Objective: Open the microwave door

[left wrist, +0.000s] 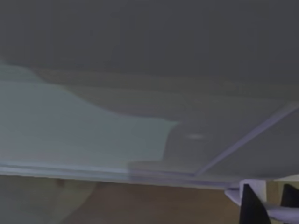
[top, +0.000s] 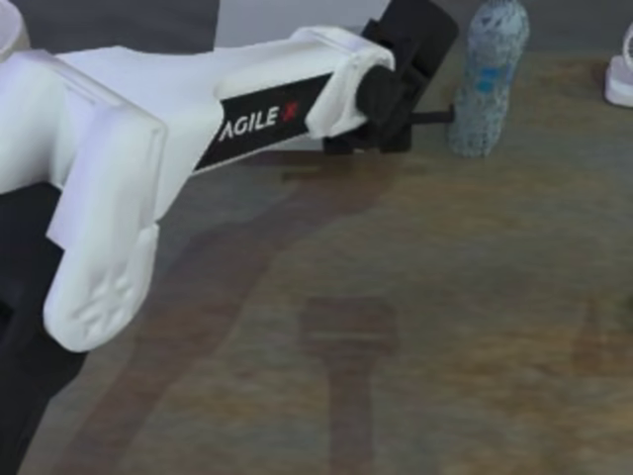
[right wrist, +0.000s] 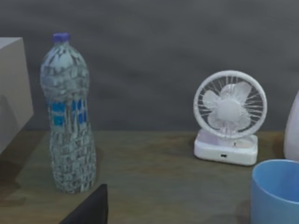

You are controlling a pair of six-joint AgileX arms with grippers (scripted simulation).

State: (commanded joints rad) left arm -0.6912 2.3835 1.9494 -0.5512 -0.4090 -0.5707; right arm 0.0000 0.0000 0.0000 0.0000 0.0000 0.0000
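A water bottle [right wrist: 69, 116] stands up straight on the wooden table [top: 445, 327]; it is see-through with a bumpy skin, a blue band around its middle and a purple cap on top; from above it sits near the back of the table, a bit to the right. A small white fan [right wrist: 229, 119] stands well apart from the bottle, farther to the right, near the back edge; it has a round cage on a flat base. A light blue cup [right wrist: 275, 191] sits near the fan; only part of it shows.
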